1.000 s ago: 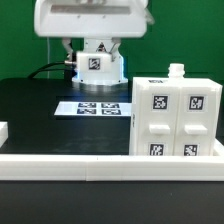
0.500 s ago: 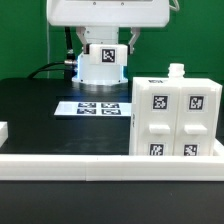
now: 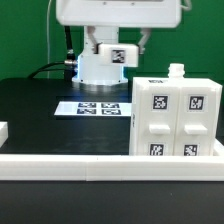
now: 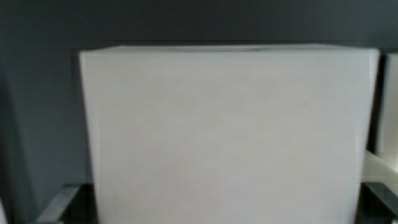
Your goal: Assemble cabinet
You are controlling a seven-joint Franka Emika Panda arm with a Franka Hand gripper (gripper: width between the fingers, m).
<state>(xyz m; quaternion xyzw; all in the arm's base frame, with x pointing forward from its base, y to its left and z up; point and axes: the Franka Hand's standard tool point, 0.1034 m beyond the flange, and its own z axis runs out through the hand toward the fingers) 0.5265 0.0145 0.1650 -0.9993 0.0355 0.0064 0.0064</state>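
Note:
The cabinet (image 3: 175, 118) stands on the table at the exterior view's right, a white box with four tagged squares on its facing side and a small white peg (image 3: 177, 70) on top. My gripper (image 3: 120, 48) hangs above the back of the table, up and to the left of the cabinet in that view. It is shut on a white tagged panel (image 3: 121, 56) and holds it in the air. In the wrist view this panel (image 4: 222, 125) fills most of the picture, with dark fingers (image 4: 64, 205) at its lower corners.
The marker board (image 3: 97, 106) lies flat on the black table behind the cabinet's left side. A white rail (image 3: 70, 165) runs along the front edge. The white robot base (image 3: 98, 68) stands at the back.
My gripper has moved toward the exterior view's right with the white tagged panel, closer to above the cabinet. The cabinet has not moved.

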